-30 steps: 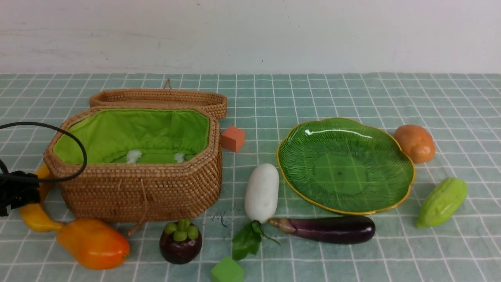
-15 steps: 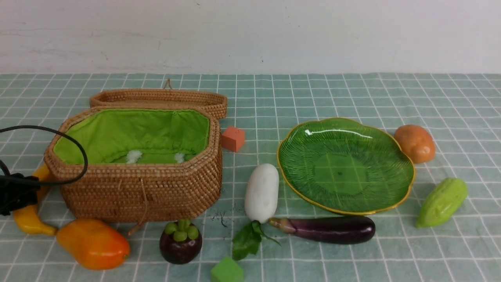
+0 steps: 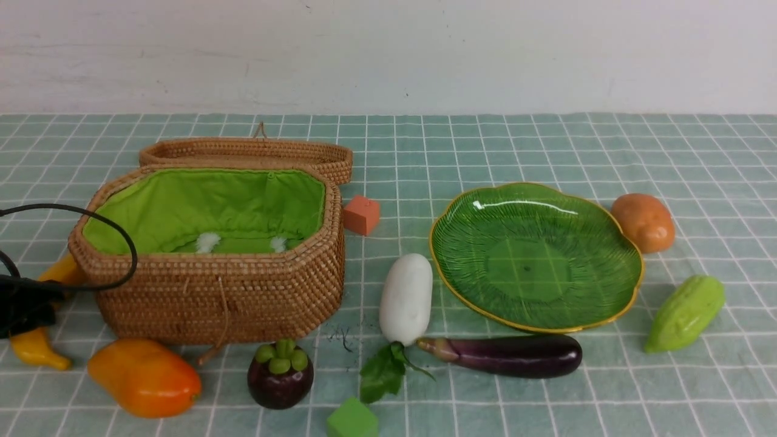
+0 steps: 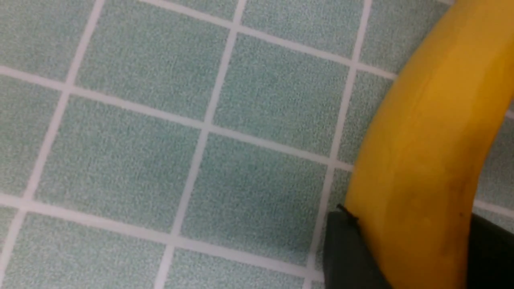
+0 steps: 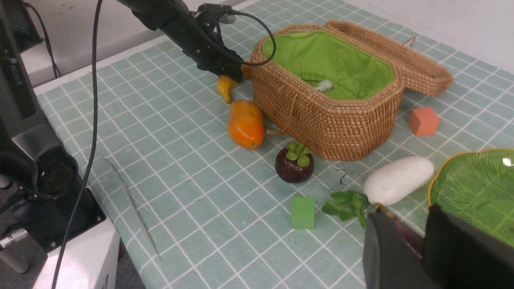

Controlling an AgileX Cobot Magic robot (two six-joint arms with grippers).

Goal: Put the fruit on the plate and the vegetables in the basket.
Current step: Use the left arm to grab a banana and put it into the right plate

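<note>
**Banana gripped left of basket**

Left wrist view only: left gripper [image 4: 417,257] dark fingers [image 4: 345,257] pinch smooth curved yellow banana [image 4: 425,132] from both sides. Front view: its long axis runs near-to-far, tip nearest, far end by octagonal woven wicker basket [image 3: 218,297] left wall. Right gripper [image 5: 421,249] narrowly parted, holding nothing.

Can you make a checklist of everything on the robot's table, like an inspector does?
Surface: green checked cloth.
Job's things: basket open, no food seen inside; plate empty; banana left of the basket; mango and mangosteen in front of it; radish left of the plate; eggplant in front of it; potato and gourd to its right.
Clutter: orange cube, green cube.
End effectors: left end effector grips the banana; right end effector open, eggplant showing between its fingers.
Cables: black cable loops across the basket's left corner.
Surroundings: white wall.
</note>
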